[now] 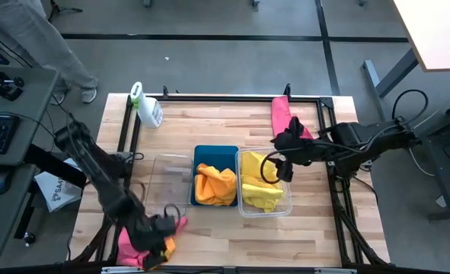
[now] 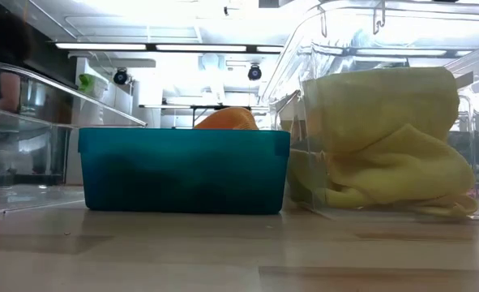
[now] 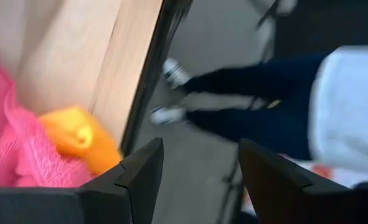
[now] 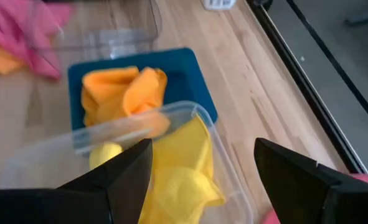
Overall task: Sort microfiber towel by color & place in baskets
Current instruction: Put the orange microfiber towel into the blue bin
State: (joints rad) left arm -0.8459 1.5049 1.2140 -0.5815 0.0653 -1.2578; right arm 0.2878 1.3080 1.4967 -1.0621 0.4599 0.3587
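My left gripper [image 1: 164, 227] is open at the table's near left corner, right beside a heap of pink towel [image 1: 133, 242] and orange towel [image 1: 166, 247]; in its wrist view the left gripper [image 3: 199, 146] has nothing between its fingers, with the pink towel [image 3: 9, 149] and orange towel [image 3: 78, 134] off to one side. My right gripper [image 1: 279, 161] [image 4: 202, 146] hangs open over the clear basket [image 1: 285, 199] of yellow towels [image 1: 259, 190]. The blue basket [image 1: 213, 152] holds orange towels [image 1: 215, 186]. Another clear basket [image 1: 167, 179] stands left of it. One more pink towel [image 1: 282, 114] lies at the far edge.
A white spray bottle with a green top [image 1: 145, 106] lies at the far left of the table. A black frame [image 1: 209, 97] runs round the table's edges. A person stands beyond the table's far left corner [image 1: 42, 38]; legs and shoes [image 3: 233, 106] show past the edge.
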